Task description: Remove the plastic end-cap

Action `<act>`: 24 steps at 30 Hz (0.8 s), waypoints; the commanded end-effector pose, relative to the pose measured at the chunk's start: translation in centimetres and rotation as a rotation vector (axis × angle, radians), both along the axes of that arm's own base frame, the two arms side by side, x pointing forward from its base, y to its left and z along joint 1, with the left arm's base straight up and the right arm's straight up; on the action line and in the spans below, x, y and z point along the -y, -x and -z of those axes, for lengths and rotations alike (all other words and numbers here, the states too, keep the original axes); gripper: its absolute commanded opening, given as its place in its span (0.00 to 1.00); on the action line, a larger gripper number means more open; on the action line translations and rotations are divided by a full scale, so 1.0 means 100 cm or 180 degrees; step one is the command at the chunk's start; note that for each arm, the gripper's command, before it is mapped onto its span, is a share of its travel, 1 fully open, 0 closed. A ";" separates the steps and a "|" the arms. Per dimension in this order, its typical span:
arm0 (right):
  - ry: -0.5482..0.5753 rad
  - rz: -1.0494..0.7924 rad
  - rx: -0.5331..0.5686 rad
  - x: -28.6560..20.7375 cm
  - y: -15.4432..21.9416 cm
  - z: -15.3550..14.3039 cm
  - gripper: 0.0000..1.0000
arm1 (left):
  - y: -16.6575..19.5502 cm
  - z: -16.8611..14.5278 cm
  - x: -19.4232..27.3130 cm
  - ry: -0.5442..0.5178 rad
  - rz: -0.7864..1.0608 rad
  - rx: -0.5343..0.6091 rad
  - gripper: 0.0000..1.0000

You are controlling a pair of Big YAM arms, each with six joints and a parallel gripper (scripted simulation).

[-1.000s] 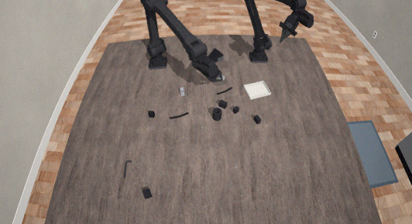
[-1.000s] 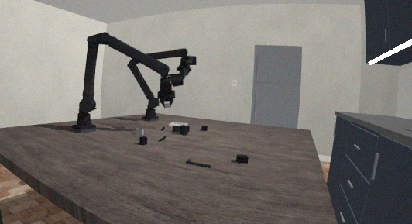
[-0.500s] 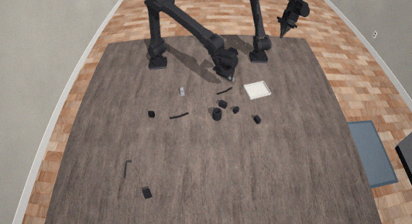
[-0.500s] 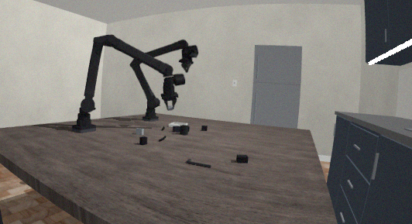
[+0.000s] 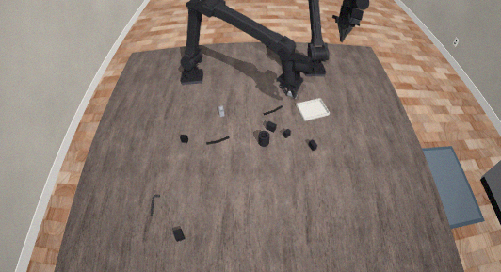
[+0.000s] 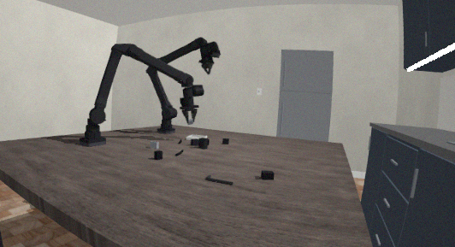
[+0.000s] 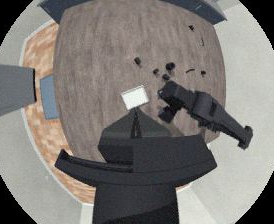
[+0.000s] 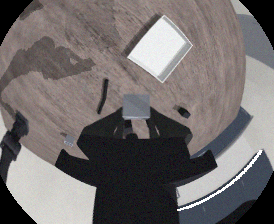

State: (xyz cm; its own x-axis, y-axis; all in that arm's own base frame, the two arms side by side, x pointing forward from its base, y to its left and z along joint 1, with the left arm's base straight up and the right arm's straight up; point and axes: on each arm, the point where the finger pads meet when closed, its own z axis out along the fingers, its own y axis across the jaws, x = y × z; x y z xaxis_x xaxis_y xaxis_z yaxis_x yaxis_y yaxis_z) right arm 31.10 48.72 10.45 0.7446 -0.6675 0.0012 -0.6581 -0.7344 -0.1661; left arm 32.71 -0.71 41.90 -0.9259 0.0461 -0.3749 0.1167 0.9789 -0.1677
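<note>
Plastic end-cap (image 5: 289, 93) (image 6: 191, 118) (image 8: 136, 106): from the top view we see it as a small pale spot at the tips of the right gripper (image 5: 289, 95) (image 6: 191, 122) (image 8: 136, 110), near the white parts tray (image 5: 313, 109) (image 6: 197, 137) (image 7: 134, 97) (image 8: 160, 49). Our left gripper (image 5: 343, 39) (image 6: 208, 72) (image 7: 136, 110) is well apart from it. On the dark table (image 5: 282, 201) (image 6: 171, 196) (image 7: 95, 50) (image 8: 213, 60) we also see a small grey piece (image 5: 221, 111) (image 6: 154, 144) (image 8: 69, 140), two thin curved strips and several black parts, among them an upright cylinder (image 5: 264, 138) (image 6: 203, 144) (image 7: 170, 66).

In the exterior view, both our grippers are above the table. A bent black rod (image 5: 153, 206) (image 6: 219, 181) lies near a black block (image 5: 178, 233) (image 6: 268, 175).

From the left wrist, we see our left fingers pressed together, with the tray beyond their tips.

From the right wrist, we see our right fingers standing partly apart, pinching the grey cap at their tips. It is outside the tray, which lies beyond and to the picture's right.
</note>
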 end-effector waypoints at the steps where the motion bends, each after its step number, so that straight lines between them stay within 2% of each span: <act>1: 0.0207 -0.0072 0.0244 -0.038 -0.006 -0.004 0.28 | -0.012 -0.023 0.001 -0.0012 -0.0074 0.0126 0.00; 24: 0.1229 -0.0500 0.1190 -0.110 0.011 0.020 0.28 | -0.012 -0.023 0.000 -0.0009 -0.0087 0.0126 0.00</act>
